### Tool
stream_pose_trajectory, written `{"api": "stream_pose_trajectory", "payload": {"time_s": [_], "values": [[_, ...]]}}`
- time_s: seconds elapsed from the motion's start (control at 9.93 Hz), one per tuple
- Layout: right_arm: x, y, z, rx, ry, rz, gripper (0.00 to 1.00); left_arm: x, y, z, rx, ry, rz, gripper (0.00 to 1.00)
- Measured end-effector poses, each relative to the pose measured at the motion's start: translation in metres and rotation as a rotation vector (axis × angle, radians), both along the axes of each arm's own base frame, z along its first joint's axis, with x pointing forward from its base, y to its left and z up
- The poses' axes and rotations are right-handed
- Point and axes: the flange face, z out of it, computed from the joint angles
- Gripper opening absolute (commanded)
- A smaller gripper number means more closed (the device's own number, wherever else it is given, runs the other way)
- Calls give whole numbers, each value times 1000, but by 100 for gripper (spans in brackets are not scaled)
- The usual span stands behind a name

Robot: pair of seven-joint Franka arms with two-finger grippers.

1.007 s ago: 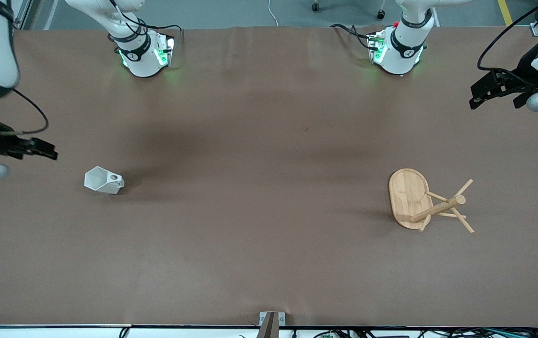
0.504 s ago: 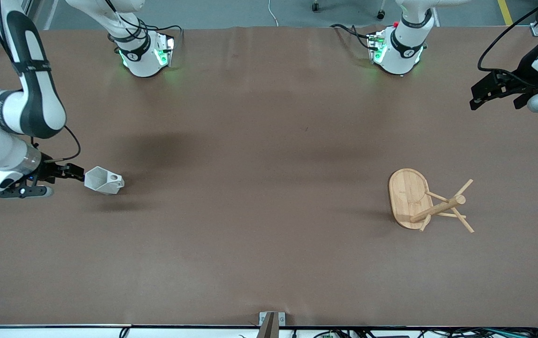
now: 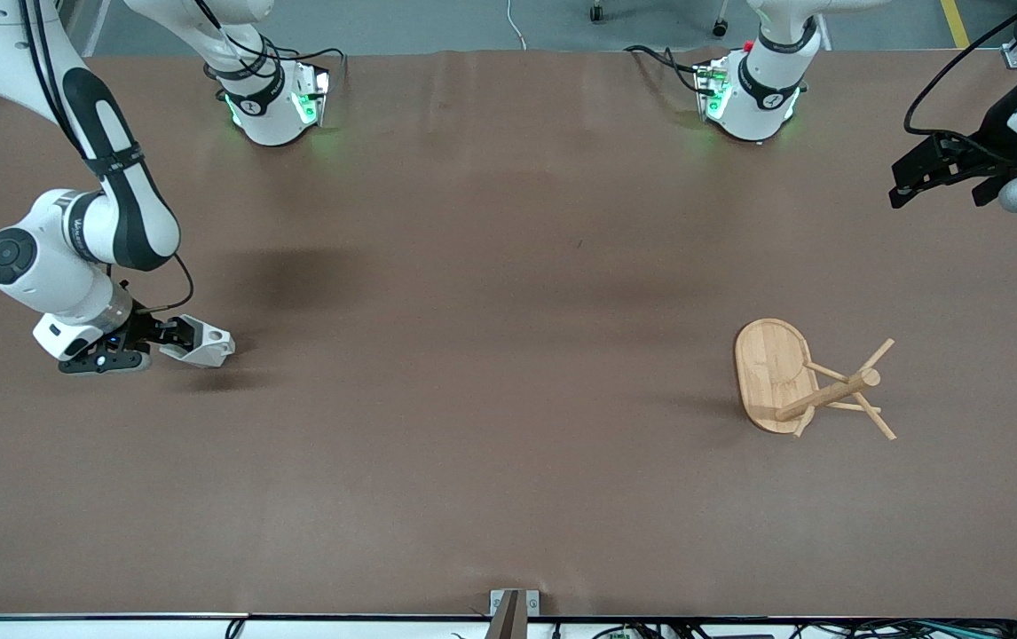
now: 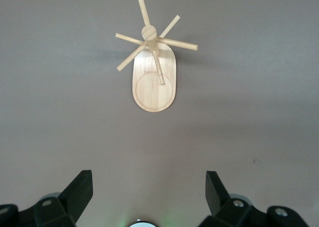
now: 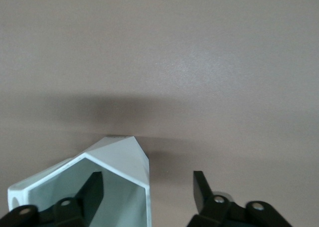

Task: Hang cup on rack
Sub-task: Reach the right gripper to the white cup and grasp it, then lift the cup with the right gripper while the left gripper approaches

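Front view: the cup (image 3: pixel 203 347) is lying on its side on the table (image 3: pixel 491 479) toward the right arm's end, mouth facing the right gripper (image 3: pixel 173 335) and handle pointing toward the rack (image 3: pixel 806 383); its long axis is running along the table's length, in line with the fingers' approach. The right gripper is sitting low at the cup's mouth, fingers parted; in the right wrist view one finger (image 5: pixel 92 189) is showing inside the cup's (image 5: pixel 94 179) open mouth and the other finger (image 5: pixel 200 191) is lying outside, clear of the wall, so the jaws are straddling one side wall without yet pinching it; judging by that, closing on the wall is the move at hand. The rack is standing well apart, toward the left arm's end, pegs splayed. The left gripper (image 3: pixel 939 173) is waiting, hanging over the table's edge at its own end, fingers spread wide and holding nothing; the right arm is plainly the nearer one.
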Motion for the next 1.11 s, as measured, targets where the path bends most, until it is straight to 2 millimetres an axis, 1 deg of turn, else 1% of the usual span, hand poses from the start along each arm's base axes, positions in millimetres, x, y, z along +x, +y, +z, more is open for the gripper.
{"api": "stream_pose_trajectory", "payload": {"time_s": [0.2, 0.3, 0.4, 0.5, 0.71, 0.81, 0.91, 1.01, 1.11], "values": [[0, 0, -2, 0, 4, 13, 20, 0, -1, 0, 0, 0, -3, 100], [0, 0, -3, 0, 5, 13, 8, 0, -3, 0, 0, 0, -5, 100], [0, 0, -3, 0, 5, 13, 1, 0, -4, 0, 0, 0, -8, 100], [0, 0, -3, 0, 6, 14, 1, -1, -7, 0, 0, 0, -13, 100], [6, 2, 7, 4, 16, 20, 1, -1, -15, 0, 0, 1, -28, 100], [13, 4, 16, 11, 57, 33, 1, -2, -17, 0, 0, 1, -33, 100], [27, 10, 36, 20, 96, 52, 1, -2, -22, 0, -1, 1, -41, 100], [43, 23, 64, 42, 120, 64, 1, -4, -29, 0, 0, 1, -55, 100], [58, 46, 93, 109, 138, 65, 1, -5, -36, -1, 1, 1, -68, 100]]}}
